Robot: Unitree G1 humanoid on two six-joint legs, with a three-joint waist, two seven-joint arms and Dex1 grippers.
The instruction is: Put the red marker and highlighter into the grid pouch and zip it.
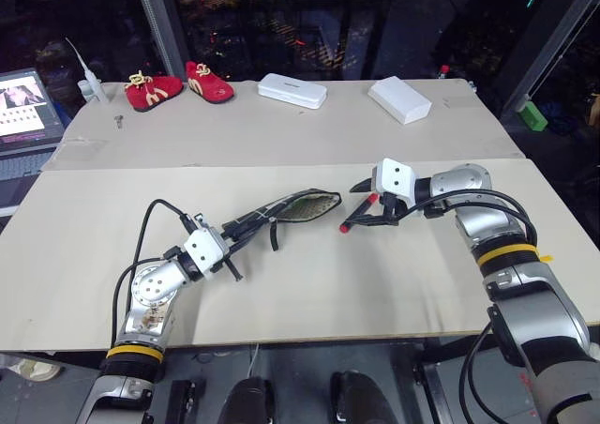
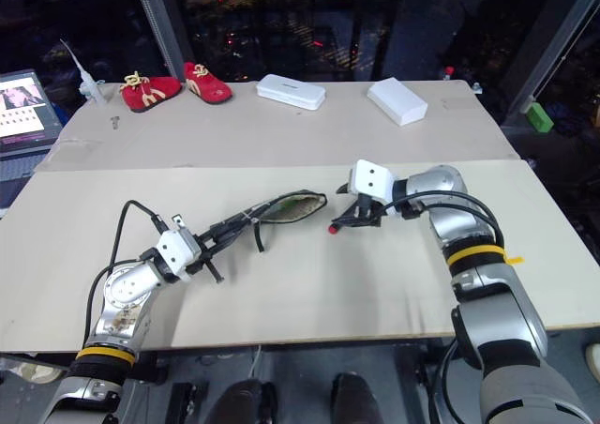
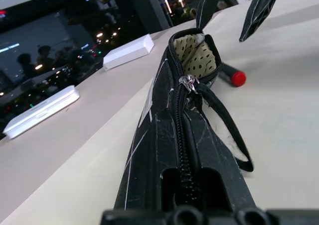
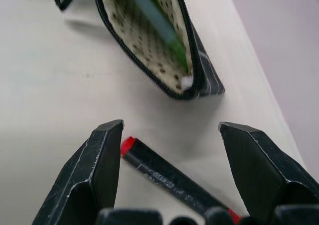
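Halfway, you had it: your left gripper clamped the grid pouch, mouth unzipped toward two o'clock, the highlighter already inside. Beyond, your right gripper gaped over the red marker, unpacked.

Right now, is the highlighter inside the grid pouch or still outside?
Inside. The right wrist view shows the green highlighter lying in the open mouth of the grid pouch, against its dotted lining.

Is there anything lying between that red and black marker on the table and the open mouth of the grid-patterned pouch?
Nothing visible. The slim red and black marker lies on bare table between the right gripper's open jaws, just short of the black grid-patterned fabric pouch. Its mouth gapes toward the marker, with the lime-green highlighter already inside.
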